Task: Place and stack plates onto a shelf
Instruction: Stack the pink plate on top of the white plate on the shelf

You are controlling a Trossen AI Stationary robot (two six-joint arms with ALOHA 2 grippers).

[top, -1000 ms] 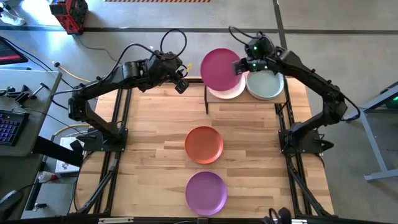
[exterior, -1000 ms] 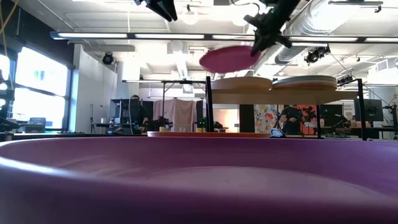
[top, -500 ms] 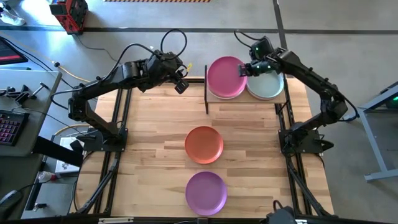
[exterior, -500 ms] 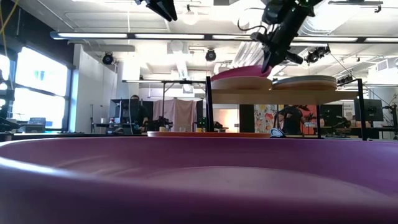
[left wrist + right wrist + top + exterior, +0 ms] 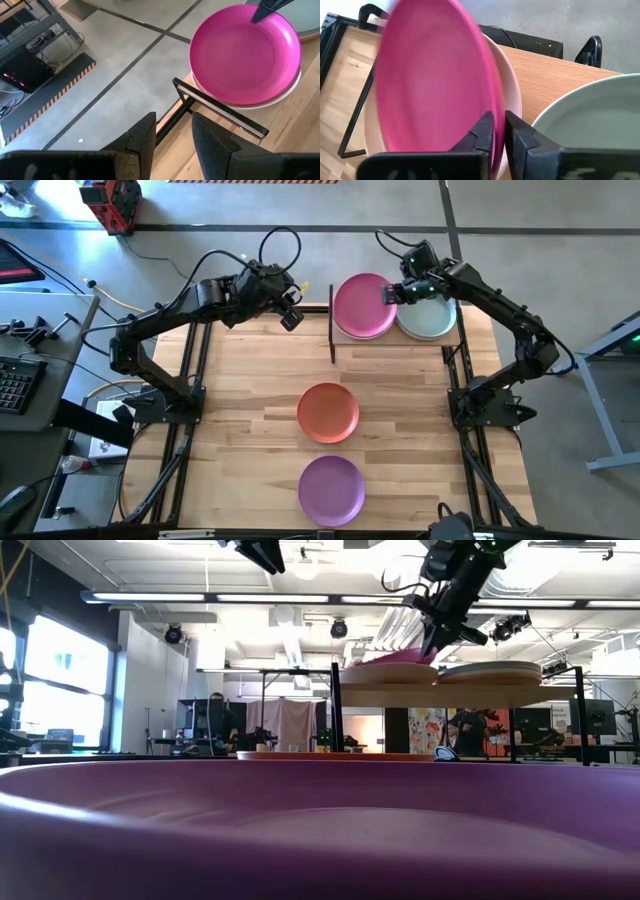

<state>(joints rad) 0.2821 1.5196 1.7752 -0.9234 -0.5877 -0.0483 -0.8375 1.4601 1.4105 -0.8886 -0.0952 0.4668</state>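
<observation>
The right gripper (image 5: 499, 131) was clamped on the magenta plate (image 5: 364, 305), resting tilted atop the cream plate (image 5: 512, 95) on the shelf (image 5: 398, 342). Early release risked sliding. The left gripper (image 5: 172, 131), fingers apart, waited nearby.

Magenta plate (image 5: 364, 304), grey-green plate (image 5: 430, 319), orange plate (image 5: 328, 412), purple plate (image 5: 331, 489); light-wood shelf (image 5: 555, 80).

Overhead, table-level and wrist views share the shelf (image 5: 395, 340).

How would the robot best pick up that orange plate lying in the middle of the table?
Probably by its rim. The orange plate lies flat and shallow on the table, so jaws coming from above could pinch the raised edge, one inside, one outside.
</observation>
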